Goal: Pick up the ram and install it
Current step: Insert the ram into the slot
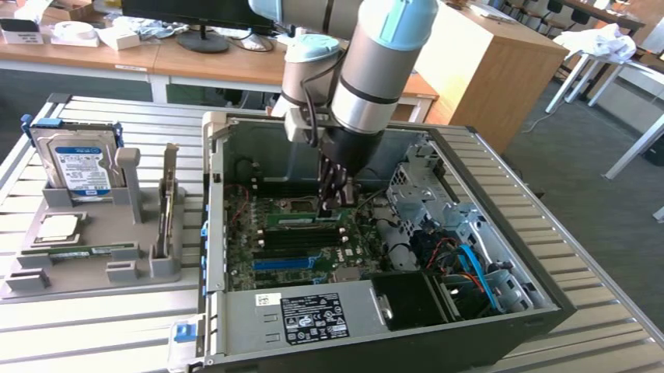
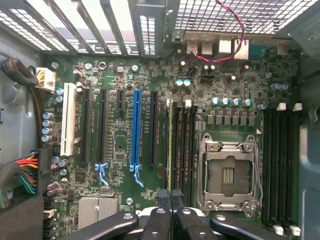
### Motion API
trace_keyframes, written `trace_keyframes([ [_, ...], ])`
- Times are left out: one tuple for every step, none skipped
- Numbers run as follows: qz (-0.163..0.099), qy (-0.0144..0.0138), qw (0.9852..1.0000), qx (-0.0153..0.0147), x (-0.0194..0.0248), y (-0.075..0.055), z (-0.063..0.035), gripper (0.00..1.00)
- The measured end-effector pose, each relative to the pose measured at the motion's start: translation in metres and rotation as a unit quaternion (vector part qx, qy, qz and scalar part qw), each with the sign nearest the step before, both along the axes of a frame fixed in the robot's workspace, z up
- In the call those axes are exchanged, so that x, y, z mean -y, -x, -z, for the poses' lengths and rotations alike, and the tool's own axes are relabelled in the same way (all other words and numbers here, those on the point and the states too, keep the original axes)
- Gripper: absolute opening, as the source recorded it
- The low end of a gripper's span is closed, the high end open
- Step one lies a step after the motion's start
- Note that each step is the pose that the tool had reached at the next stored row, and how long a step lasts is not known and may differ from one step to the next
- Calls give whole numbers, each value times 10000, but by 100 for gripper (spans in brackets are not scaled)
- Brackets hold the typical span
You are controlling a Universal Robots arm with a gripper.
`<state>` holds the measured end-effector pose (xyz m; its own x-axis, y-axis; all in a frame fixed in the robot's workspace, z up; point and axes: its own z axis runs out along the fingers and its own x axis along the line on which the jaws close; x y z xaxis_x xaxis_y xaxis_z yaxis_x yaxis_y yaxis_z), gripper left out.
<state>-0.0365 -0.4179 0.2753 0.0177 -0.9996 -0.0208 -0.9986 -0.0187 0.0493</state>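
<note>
The ram is a narrow green stick held on edge in my gripper just above the slots on the motherboard, inside the open computer case. In the wrist view the ram shows edge-on as a thin line between my fingertips, above the slots beside the processor socket. My gripper reaches straight down into the case, over the end of the stick at the exterior view's right. The gripper is shut, its black fingertips closed on the stick right at that end.
A grey holder tray at the exterior view's left carries a hard drive, a square silver processor chip, another narrow green stick and a card with a metal bracket. Drive cages and cables crowd the case's right.
</note>
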Motion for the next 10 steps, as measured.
trace_keyframes([
  [0, 0, 10000, 0, 0, 0, 8, 11],
  [0, 1, 10000, 0, 0, 0, 16, 11],
  [0, 0, 10000, 0, 0, 0, 25, 11],
  [0, 1, 10000, 0, 0, 0, 33, 11],
  [0, 1, 10000, 0, 0, 0, 40, 11],
  [0, 1, 10000, 0, 0, 0, 48, 11],
  [0, 0, 10000, 0, 0, 0, 55, 11],
  [0, 0, 10000, 0, 0, 0, 63, 11],
  [0, 0, 10000, 0, 0, 0, 70, 11],
  [0, 1, 10000, 0, 0, 0, 73, 11],
])
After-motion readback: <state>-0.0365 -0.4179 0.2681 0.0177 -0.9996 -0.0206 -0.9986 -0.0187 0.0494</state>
